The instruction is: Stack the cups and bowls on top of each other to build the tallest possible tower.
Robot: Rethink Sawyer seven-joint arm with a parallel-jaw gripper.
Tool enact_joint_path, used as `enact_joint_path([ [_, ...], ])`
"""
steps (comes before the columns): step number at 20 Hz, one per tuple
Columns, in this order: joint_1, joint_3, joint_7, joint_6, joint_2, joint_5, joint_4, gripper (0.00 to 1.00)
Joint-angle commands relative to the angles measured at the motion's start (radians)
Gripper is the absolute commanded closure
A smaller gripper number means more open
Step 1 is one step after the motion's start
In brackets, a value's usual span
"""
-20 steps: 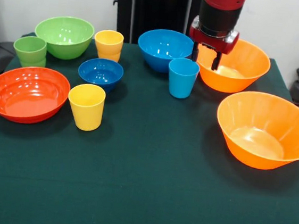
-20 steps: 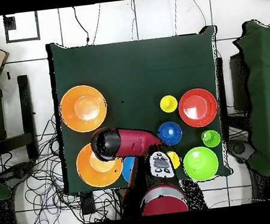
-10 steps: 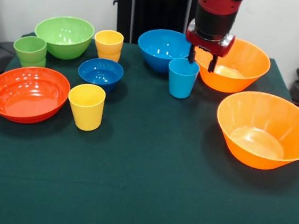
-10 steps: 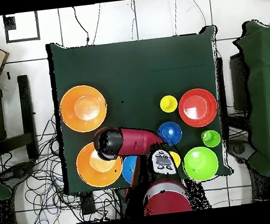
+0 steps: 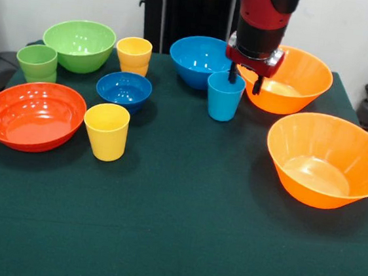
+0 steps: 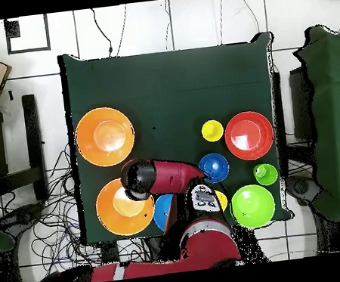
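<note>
Gripper (image 5: 242,81) first: my fingers are spread and pinch nothing, one tip dipping at the far rim of the light blue cup (image 5: 224,96), the other outside it toward the far orange bowl (image 5: 285,79). That cup stands upright on the green cloth, its axis vertical, just under me and a little nearer the camera across the table, beside the medium light blue bowl (image 5: 202,59). I judge a short drop, then a squeeze on the rim wall.

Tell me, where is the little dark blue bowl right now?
In the front view, the dark blue bowl sits left of centre on the green table, right of the red-orange bowl and between the yellow cups.
</note>
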Motion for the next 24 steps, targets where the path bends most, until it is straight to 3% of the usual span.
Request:
enact_joint_path([
  [1,-0.004,0.052,0.093,-0.111,0.087,-0.016,-0.081,0.0],
  [24,-0.002,0.048,0.084,-0.116,0.091,-0.017,-0.074,0.0],
])
